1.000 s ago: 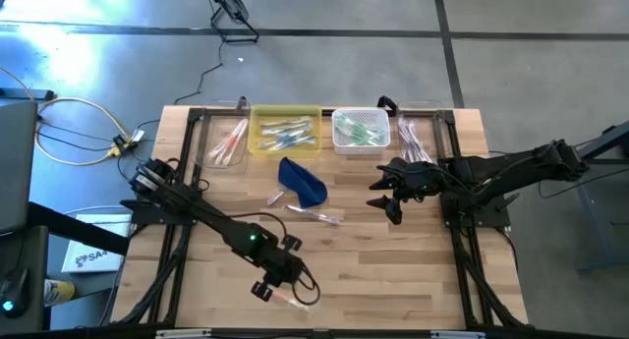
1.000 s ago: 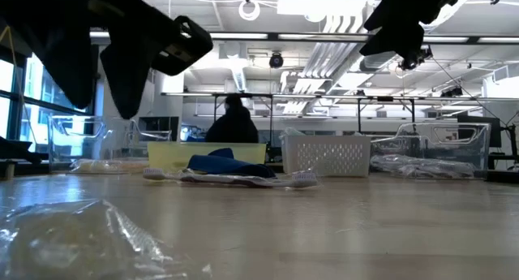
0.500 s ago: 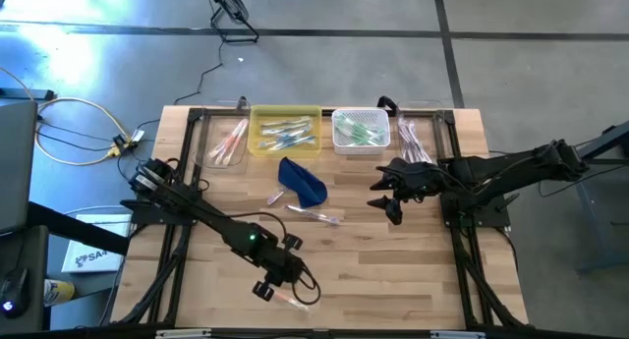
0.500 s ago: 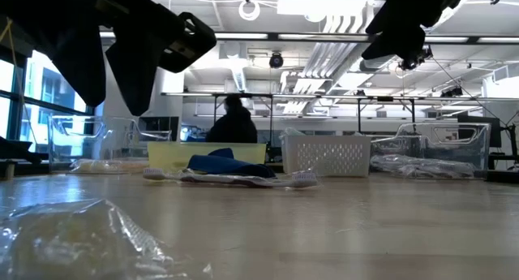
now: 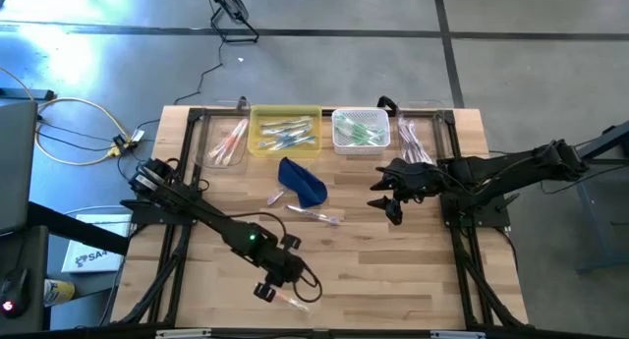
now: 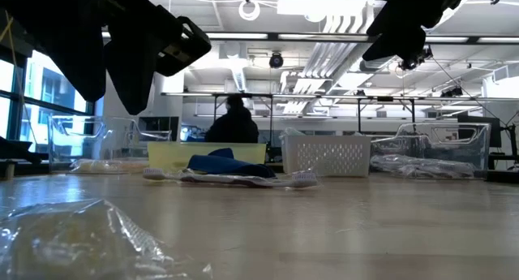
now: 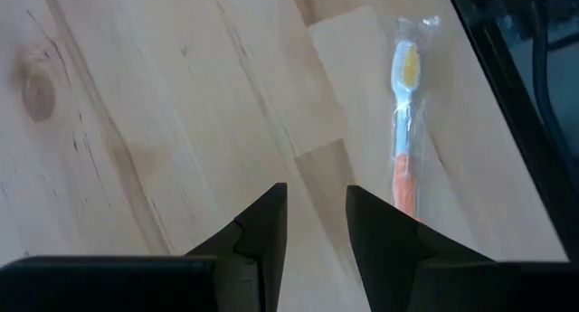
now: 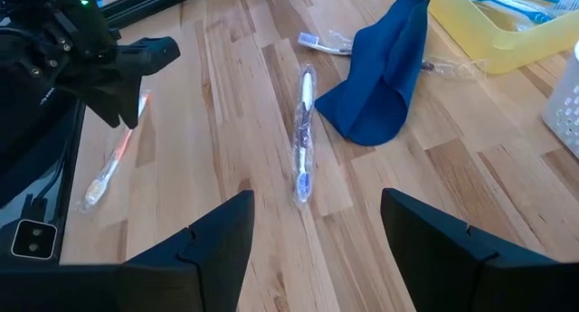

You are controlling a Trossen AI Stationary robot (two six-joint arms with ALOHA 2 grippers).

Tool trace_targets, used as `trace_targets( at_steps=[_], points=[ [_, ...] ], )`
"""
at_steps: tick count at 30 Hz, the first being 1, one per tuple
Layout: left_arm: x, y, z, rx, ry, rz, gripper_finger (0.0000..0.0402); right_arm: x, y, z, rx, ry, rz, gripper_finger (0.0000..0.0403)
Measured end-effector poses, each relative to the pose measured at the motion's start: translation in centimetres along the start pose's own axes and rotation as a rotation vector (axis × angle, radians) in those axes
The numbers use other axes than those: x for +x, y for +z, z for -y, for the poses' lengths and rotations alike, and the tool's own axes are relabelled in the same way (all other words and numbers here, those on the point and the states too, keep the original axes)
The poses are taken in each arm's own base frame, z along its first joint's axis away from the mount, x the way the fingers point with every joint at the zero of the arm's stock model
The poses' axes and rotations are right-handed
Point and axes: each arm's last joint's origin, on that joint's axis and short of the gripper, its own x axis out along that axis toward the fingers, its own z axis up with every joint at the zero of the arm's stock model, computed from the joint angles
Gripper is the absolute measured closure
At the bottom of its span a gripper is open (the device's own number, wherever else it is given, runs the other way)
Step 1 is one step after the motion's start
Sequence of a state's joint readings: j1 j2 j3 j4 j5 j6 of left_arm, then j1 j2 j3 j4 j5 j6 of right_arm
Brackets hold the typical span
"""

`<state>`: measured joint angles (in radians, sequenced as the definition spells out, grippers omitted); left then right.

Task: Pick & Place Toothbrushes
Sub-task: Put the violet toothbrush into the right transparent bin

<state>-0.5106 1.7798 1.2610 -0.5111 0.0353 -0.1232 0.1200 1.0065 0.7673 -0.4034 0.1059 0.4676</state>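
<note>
An orange-handled toothbrush [image 7: 403,140] in a clear wrapper lies flat on the wood near the table's front edge [image 5: 293,299]. My left gripper [image 7: 317,193] hovers over it [image 5: 283,285], pointing steeply down. It is open, with bare wood between its fingers and the toothbrush just beside one finger. My right gripper [image 8: 312,212] hangs open above the table's right middle [image 5: 389,199], with nothing between its fingers. A wrapped blue-and-white toothbrush [image 8: 303,136] lies mid-table [image 5: 316,215], and a similar one [image 5: 277,197] lies left of it, partly under the blue cloth. Close to the low view's camera the wrapper [image 6: 73,239] shows crumpled.
A dark blue pouch [image 5: 303,180] lies mid-table. Along the far edge stand a clear bin [image 5: 228,142], a yellow tray [image 5: 285,131], a white basket [image 5: 360,130] and another clear bin [image 5: 413,138], each holding toothbrushes. Bare wood lies at the front right. A person [image 6: 233,122] sits in the room behind.
</note>
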Motion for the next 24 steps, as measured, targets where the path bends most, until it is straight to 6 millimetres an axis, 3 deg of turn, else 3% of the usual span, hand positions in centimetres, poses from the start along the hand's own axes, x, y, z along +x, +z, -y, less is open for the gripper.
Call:
trace_targets(
  at_steps=[16,24],
  points=[
    [0.0,-0.1,0.3,0.133,-0.003,-0.012,0.0287,0.0,0.0,0.2,-0.002,-0.049,0.021,0.0169],
    [0.0,-0.9,0.2,0.130,-0.011,-0.087,0.0215,0.0,0.0,0.2,-0.003,-0.050,0.020,0.0169]
  ],
)
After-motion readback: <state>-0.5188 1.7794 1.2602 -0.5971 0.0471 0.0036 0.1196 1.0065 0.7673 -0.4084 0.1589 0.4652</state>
